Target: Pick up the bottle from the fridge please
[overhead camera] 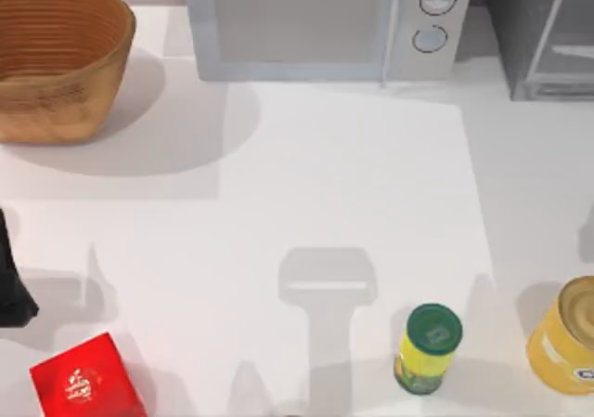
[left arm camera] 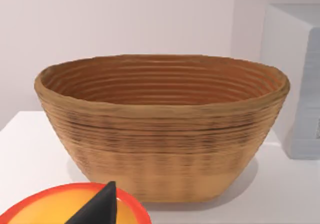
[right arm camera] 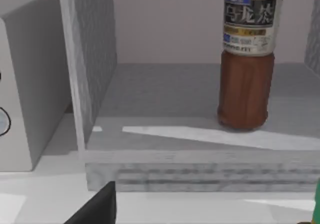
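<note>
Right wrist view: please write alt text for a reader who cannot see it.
A bottle with a reddish-brown body stands upright on the floor of the open fridge, toward one side. A white microwave stands beside the fridge, and a dark fingertip of the right gripper shows at the edge.

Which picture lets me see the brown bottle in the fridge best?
The right wrist view: the slim reddish-brown bottle with a printed label stands upright on the floor of the light grey boxy fridge, whose door is open. The top view gives just a corner of the fridge. The left wrist view faces a woven basket.
</note>
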Motion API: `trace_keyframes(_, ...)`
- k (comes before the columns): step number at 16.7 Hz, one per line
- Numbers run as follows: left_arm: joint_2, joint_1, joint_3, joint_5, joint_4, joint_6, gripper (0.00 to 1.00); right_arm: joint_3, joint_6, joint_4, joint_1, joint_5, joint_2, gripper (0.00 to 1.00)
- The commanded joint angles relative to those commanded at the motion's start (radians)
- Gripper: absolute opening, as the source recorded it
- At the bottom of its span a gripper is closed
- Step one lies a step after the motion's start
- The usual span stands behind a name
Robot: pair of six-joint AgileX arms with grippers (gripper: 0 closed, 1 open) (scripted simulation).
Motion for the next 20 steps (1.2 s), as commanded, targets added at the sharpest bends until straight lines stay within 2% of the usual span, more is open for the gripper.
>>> trace_keyframes(5,0.0,0.0,0.0,0.0,0.0,0.0,1.0,0.039,0.006,0.345,-0.117,-0.11,0.385,1.0)
trace_keyframes(9,0.0,0.0,0.0,0.0,0.0,0.0,1.0,0.068,0.007,0.534,-0.176,-0.165,0.571,1.0)
trace_keyframes(15,0.0,0.0,0.0,0.0,0.0,0.0,1.0,0.076,0.007,0.575,-0.19,-0.178,0.612,1.0)
trace_keyframes(20,0.0,0.0,0.0,0.0,0.0,0.0,1.0,0.14,0.007,0.512,-0.168,-0.178,0.601,1.0)
